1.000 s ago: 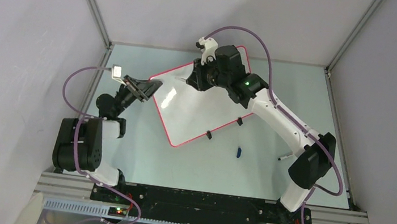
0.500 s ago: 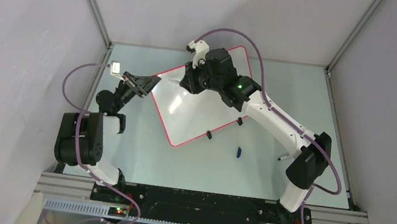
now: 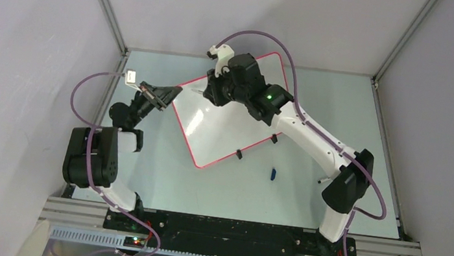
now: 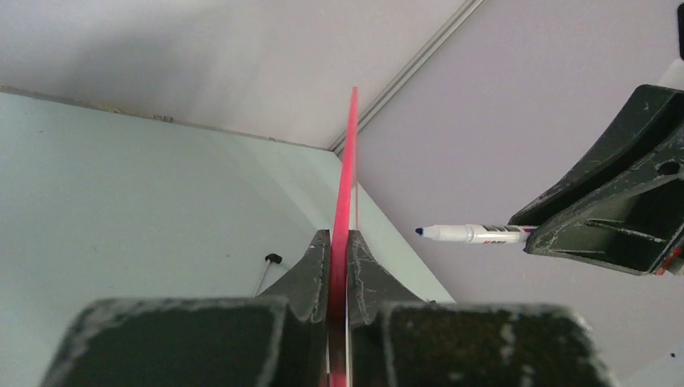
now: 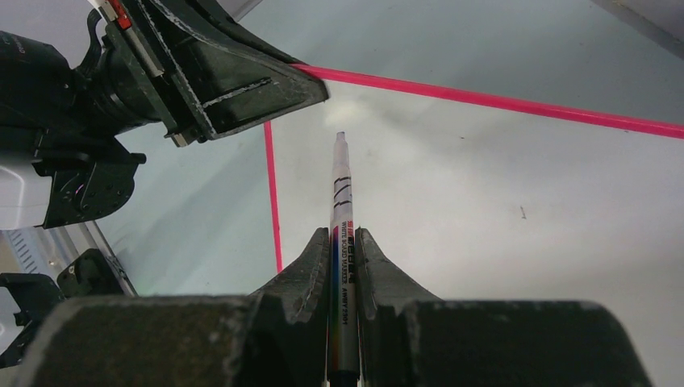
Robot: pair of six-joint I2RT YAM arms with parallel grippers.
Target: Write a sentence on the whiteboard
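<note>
Your left claw (image 4: pixel 339 236) pinches the whiteboard's (image 3: pixel 217 133) red rim; your right claw (image 5: pixel 344 234) grips a marker (image 5: pixel 339 181) pointed at its face.

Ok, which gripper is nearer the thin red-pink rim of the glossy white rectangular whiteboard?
Left. The left gripper is clamped on the rim of the whiteboard at its left corner. The right gripper holds a white marker pen over the board's face, tip just inside that corner.

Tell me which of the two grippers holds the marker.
The right gripper: it is shut on the marker. The left gripper clamps the red rim of the whiteboard.
</note>
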